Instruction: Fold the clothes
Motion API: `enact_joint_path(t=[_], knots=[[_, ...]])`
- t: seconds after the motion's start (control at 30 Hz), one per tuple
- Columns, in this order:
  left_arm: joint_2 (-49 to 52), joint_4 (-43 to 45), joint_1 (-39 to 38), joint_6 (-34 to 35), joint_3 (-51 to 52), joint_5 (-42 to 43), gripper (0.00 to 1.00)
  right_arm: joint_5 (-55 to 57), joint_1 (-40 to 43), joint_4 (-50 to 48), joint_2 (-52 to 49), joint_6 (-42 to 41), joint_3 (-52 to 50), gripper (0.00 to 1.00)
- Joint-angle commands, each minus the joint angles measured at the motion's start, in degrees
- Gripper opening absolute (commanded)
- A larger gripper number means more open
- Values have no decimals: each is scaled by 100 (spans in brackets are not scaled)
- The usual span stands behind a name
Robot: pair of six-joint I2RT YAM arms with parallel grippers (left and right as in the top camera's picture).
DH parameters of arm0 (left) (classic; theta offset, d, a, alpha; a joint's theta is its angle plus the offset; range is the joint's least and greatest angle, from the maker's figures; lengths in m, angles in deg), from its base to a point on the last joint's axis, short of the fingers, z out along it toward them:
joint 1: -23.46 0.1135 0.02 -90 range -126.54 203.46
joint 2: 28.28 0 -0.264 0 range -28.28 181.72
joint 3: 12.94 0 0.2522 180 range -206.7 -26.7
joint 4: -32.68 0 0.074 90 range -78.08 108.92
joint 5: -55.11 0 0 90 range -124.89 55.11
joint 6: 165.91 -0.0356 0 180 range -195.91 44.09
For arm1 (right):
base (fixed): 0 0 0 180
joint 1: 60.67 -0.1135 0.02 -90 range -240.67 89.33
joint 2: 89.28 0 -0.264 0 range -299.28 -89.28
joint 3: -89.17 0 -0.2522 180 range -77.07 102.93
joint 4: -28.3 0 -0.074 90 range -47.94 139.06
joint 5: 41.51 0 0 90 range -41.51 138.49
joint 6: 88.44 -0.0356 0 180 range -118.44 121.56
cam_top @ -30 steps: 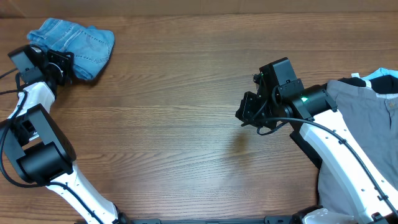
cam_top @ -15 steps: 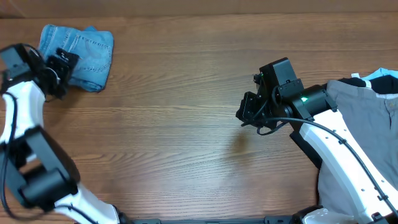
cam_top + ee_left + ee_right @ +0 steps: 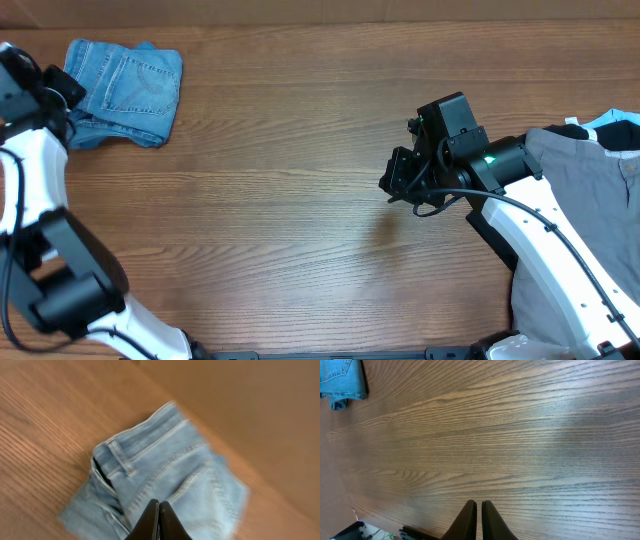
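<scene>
Two grippers, both pinched shut on nothing: your left gripper sits over the folded jeans at the far left corner, your right gripper over bare wood nearer the right edge. Drag the left away low and its tips may snag the fold open. The grey garment heaped at the right edge lies against your right arm; a swing could pull it off.
</scene>
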Motion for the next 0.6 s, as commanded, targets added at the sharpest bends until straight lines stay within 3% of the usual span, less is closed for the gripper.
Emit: enact_joint_path(t=[0.0,0.07,0.1,0.23,0.4,0.57], knots=[[573,293,9,-251,50,-219,10,-31,17,20,26,-114,85,8],[863,466,-4,-249,50,-157,17,-31,17,44,26,-114,85,8],[1115,483,-26,-256,50,-72,25,-31,17,55,26,-116,85,8],[1541,-81,-28,-339,50,-72,25,-142,17,61,26,-122,85,8],[1705,-778,-24,-673,50,85,11,-179,17,63,28,-133,85,7],[1005,-1045,-9,-791,0,605,24,-177,17,52,31,-131,87,7]])
